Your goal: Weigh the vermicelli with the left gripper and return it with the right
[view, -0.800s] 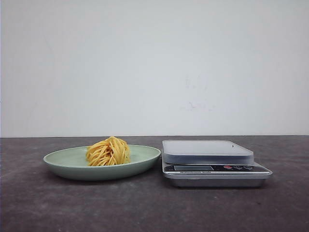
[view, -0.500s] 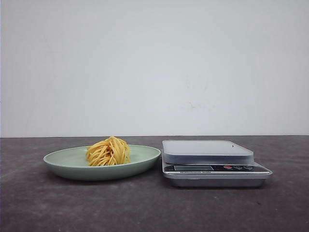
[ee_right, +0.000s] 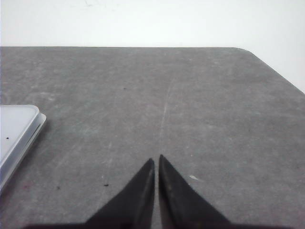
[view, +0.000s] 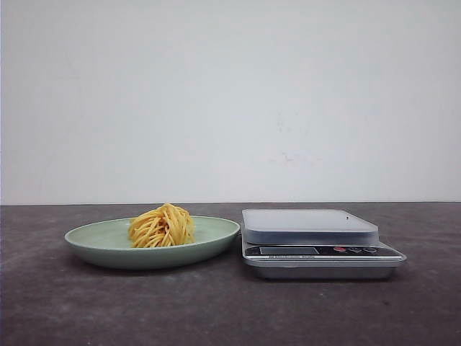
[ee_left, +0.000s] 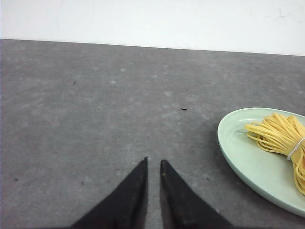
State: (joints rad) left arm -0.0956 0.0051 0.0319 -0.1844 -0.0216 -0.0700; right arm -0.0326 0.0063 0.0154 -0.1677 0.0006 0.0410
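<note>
Vermicelli (view: 161,226) is seen as a rounded yellow nest sitting in the pale green plate (view: 97,239), on the left of the table (view: 216,310); the scale (view: 317,241) stands just right of the plate, its platform bare. From the left wrist view the left gripper (ee_left: 153,163) is held over bare table, fingertips drawn narrow with only a slim gap, nothing held; the nest (ee_left: 281,138) and plate rim (ee_left: 228,143) are seen off to its right side, near but apart. The right gripper (ee_right: 156,160) is likewise nearly closed and empty, with only the scale's corner (ee_right: 19,129) seen to its left. The left arm is judged nearer the noodles. No clear long axis is shown by the nest, so the approach is judged to turn on a rightward reach and wider fingers
</note>
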